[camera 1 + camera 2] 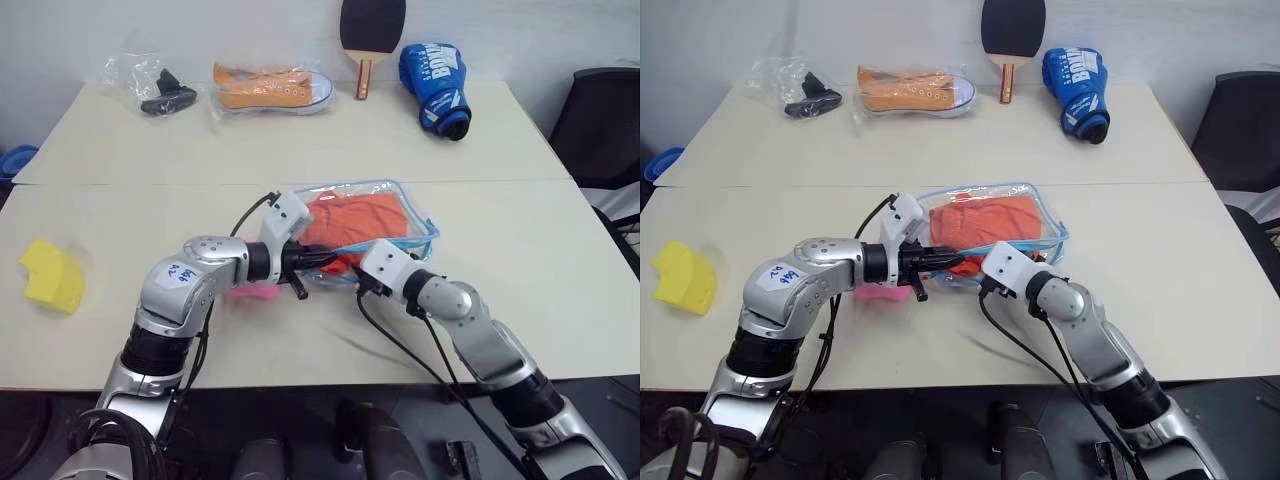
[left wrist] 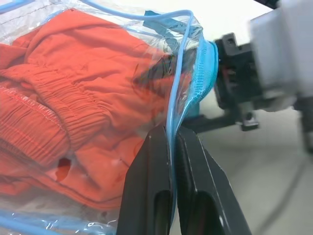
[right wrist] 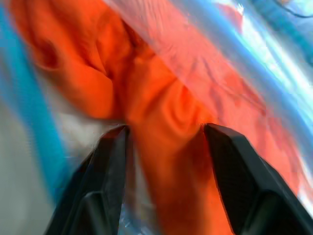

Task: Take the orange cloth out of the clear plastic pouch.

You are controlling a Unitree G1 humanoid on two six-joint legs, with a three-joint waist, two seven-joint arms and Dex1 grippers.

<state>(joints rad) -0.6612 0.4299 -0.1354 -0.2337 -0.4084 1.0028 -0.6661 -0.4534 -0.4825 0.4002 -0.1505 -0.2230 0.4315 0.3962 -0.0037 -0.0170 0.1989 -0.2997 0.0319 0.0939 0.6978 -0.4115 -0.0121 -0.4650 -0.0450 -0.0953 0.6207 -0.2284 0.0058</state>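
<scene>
The clear plastic pouch (image 1: 418, 222) with light blue trim lies flat at the middle of the table. The orange cloth (image 1: 355, 220) is folded inside it, and a pink plush charm (image 1: 255, 291) lies at its near left corner. My left gripper (image 2: 170, 132) is shut on the pouch's blue-trimmed edge at the near opening and holds that edge up. My right gripper (image 3: 166, 129) comes in from the right at the same opening. Its fingers (image 3: 112, 147) stand apart, open, with a bunched fold of the orange cloth (image 3: 161, 107) between them. In the eye views its fingertips are hidden under the pouch edge.
Along the far edge of the table are a thin bag with a black item (image 1: 150, 85), an orange sneaker in a clear bag (image 1: 270, 88), a table-tennis paddle (image 1: 371, 30) and a blue boxing glove (image 1: 435, 85). A yellow sponge (image 1: 52, 275) lies at the near left. A black chair (image 1: 605, 120) stands at the right.
</scene>
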